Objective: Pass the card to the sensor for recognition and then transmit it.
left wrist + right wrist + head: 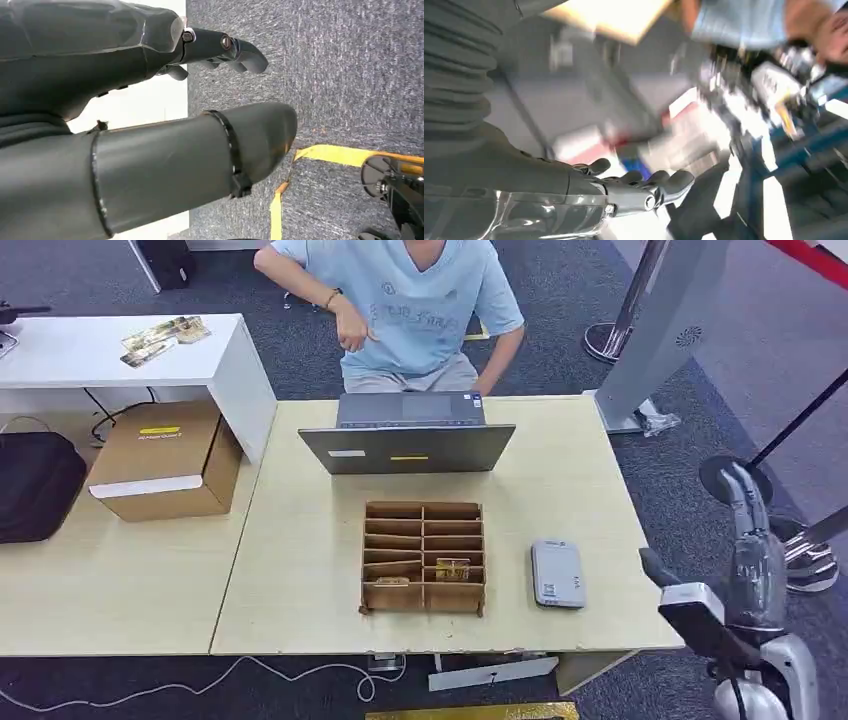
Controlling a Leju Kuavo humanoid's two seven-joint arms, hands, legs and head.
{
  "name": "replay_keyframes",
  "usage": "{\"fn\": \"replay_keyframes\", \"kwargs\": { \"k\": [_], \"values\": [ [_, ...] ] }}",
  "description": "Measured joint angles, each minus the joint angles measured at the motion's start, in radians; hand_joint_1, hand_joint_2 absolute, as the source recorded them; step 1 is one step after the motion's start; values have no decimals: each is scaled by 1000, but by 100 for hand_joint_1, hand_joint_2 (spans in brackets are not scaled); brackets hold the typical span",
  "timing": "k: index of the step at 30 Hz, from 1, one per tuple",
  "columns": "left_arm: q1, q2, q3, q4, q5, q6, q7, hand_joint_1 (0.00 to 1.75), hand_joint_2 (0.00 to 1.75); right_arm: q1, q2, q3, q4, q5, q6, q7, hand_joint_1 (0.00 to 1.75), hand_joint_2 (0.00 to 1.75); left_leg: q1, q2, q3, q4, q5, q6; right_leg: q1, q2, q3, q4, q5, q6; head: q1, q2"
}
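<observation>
while a yellow card [452, 567] sits in the brown slotted cardboard box [424, 556] beside the grey flat sensor [557, 574], the left hand [150, 130] and right hand [589, 192] hang empty, fingers apart.

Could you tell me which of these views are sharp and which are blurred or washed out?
Head view: sharp and evenly lit, the card rack and sensor crisp. Left wrist view: in focus, left hand and carpet texture clear, with a white area blown out behind it. Right wrist view: right hand fairly sharp, background heavily smeared by motion blur, with bright overexposed patches.

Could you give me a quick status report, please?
Right hand raised beside table, empty. Left hand empty. Card in organizer; sensor unobstructed.
</observation>
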State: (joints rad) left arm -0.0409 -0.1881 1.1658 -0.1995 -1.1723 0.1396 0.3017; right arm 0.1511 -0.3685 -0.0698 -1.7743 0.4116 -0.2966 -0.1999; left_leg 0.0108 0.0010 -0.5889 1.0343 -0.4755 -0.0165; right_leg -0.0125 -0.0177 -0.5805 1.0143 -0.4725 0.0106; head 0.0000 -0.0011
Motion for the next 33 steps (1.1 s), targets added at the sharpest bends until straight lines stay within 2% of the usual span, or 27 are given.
{"fn": "replay_keyframes", "kwargs": {
  "k": [2, 3, 8, 11, 16, 22, 25, 28, 30, 33],
  "values": [
    [0, -1, 6, 0, 4, 4, 0, 0, 0, 39, 27, -8, -19, -212, 114, -10, 0, 0, 0, 0, 0, 0, 0, 0, 0, 1, 0, 0, 0, 0, 0, 0],
    [0, -2, 11, 0, 5, 4, 0, 0, 0, 55, 38, -9, -24, -256, 132, -13, 0, 0, 0, 0, 0, 0, 0, 0, 0, 1, 0, 0, 0, 0, -1, 0],
    [0, -4, 19, 0, 5, 5, 0, 0, 0, 99, 71, -9, -30, -342, 215, -14, 0, 0, 0, 1, 0, 0, 0, 0, 0, 1, 0, 0, 0, 0, -1, 0],
    [-1, -6, 22, 0, 8, 7, 2, 0, 0, 109, 95, 19, -17, -312, 223, -16, 0, 0, 0, 2, 0, 0, 0, 0, 0, 2, 0, 0, 0, 0, 0, 0],
    [-2, -12, 32, 0, 14, 11, 3, 0, 0, 108, 149, 104, 23, -196, 148, -3, 0, 0, 0, 2, 0, 0, 0, 0, 0, 2, 0, 0, 0, 0, -1, 0],
    [-2, -14, 37, 0, 14, 14, 3, 0, 0, 103, 178, 151, 49, -184, 136, 2, 0, 0, 0, 2, 0, 0, 0, 0, 0, 2, 0, 0, 0, 0, 0, 0],
    [-3, -15, 38, 0, 13, 14, 17, 0, 0, 91, 192, 176, 60, -62, 83, 21, 0, 0, 0, 2, 0, 0, 0, 0, 0, 3, 0, 0, 0, 0, 0, 0],
    [-7, -19, 42, 0, 13, 18, 21, 0, 0, 51, 231, 228, 90, 91, 41, 52, 0, 0, 0, 3, 1, 0, 0, -1, 0, 4, 0, 0, 0, 0, 0, 0],
    [-11, -24, 43, 0, 14, 18, 21, 0, 0, 22, 253, 266, 118, 220, -13, 70, 0, 0, 0, 3, 1, 0, 1, -1, 0, 4, 0, 0, 0, 0, 0, 0],
    [-13, -29, 45, 0, 13, 18, 21, 0, 0, -4, 282, 295, 139, 419, -109, 133, 0, 0, 0, 3, 1, 0, 2, -2, 0, 3, 0, 1, 0, -1, 0, 0]
  ]
}}
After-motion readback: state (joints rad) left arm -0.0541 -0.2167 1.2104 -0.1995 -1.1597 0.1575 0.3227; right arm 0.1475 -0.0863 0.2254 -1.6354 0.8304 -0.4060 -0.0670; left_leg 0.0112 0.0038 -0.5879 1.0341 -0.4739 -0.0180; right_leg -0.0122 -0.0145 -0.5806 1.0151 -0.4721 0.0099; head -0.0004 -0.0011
